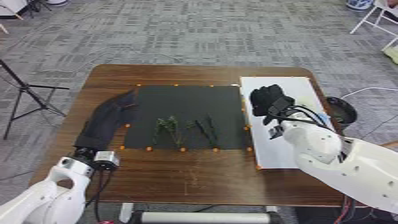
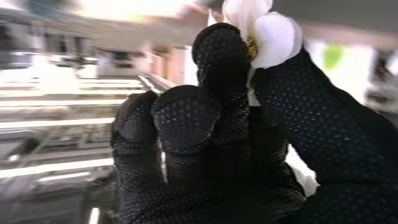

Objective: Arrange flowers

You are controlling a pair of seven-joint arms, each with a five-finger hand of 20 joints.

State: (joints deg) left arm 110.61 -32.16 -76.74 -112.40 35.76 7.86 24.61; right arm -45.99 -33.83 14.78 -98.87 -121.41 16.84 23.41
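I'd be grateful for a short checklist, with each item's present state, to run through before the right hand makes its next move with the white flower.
1. White flower held by the right hand: ok, it sits between thumb and fingers.
2. Grip firm enough for a move: cannot tell.
3. Right hand over the dark mat: not ok, it is over the white sheet.
4. Green stems on the dark mat: ok, they lie there.
5. Left hand away from the green stems: ok, it is at the mat's left side.
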